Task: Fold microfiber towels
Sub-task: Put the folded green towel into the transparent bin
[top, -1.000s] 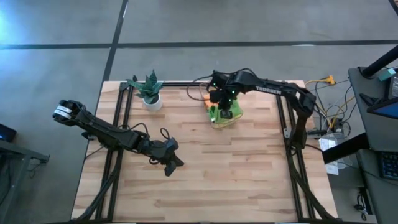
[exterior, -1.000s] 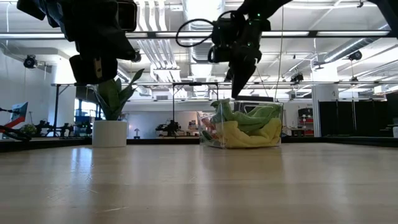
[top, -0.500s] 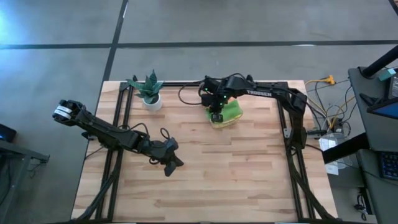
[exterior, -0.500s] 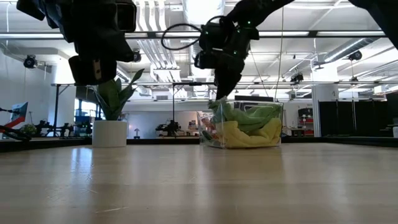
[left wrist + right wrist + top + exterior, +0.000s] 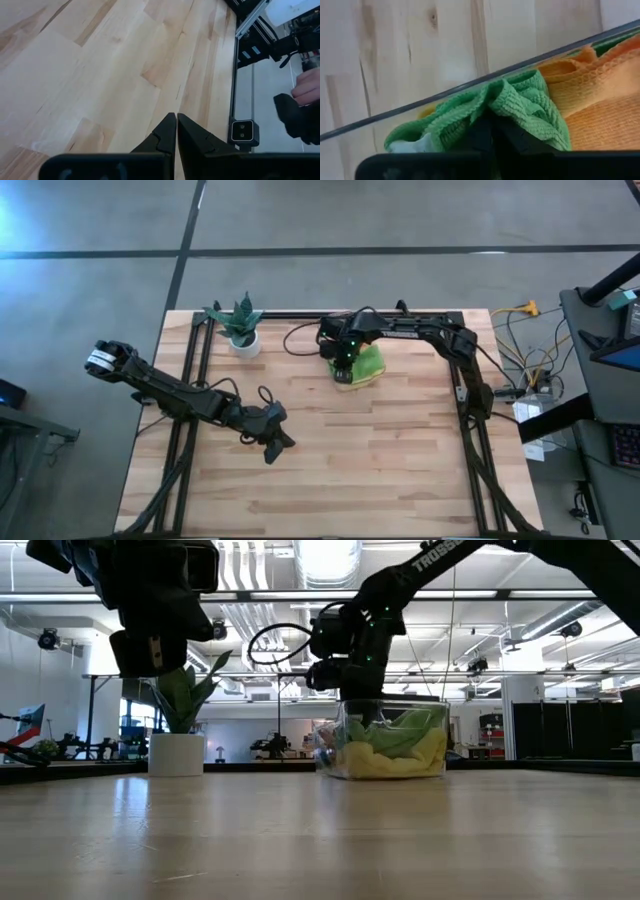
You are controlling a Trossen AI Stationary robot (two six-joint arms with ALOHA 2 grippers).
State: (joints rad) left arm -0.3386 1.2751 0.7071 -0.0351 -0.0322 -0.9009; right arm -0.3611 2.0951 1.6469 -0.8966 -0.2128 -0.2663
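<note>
Microfiber towels: a crumpled heap inside the clear plastic bin, which stands at the far middle of the wooden table. No towel lies flat, so none shows a clear long axis or heading; the heap as a whole reads wider than tall in the low view.

Lime green towel: bunched in folds against the bin's rim, uppermost near the gripper. The right wrist view alone shows its knitted weave.

Orange towel: pressed beside the green one; plain only in the right wrist view, hidden under the arm from above.

Yellow towel: at the bottom of the heap, seen through the bin wall in the low view; a sliver of it shows at the bin's edge from overhead.

Right gripper: lowered into the bin, fingers pressed together, tips sunk into the green folds. Whether any cloth is actually caught between them, I cannot tell.

Left gripper: fingers pressed together, nothing between them, hanging above bare boards at the table's left-middle, well apart from the bin.

Small green potted plant: upright in a white pot at the far left corner of the table.

A person's hand: beyond the table's edge, left wrist view only.
</note>
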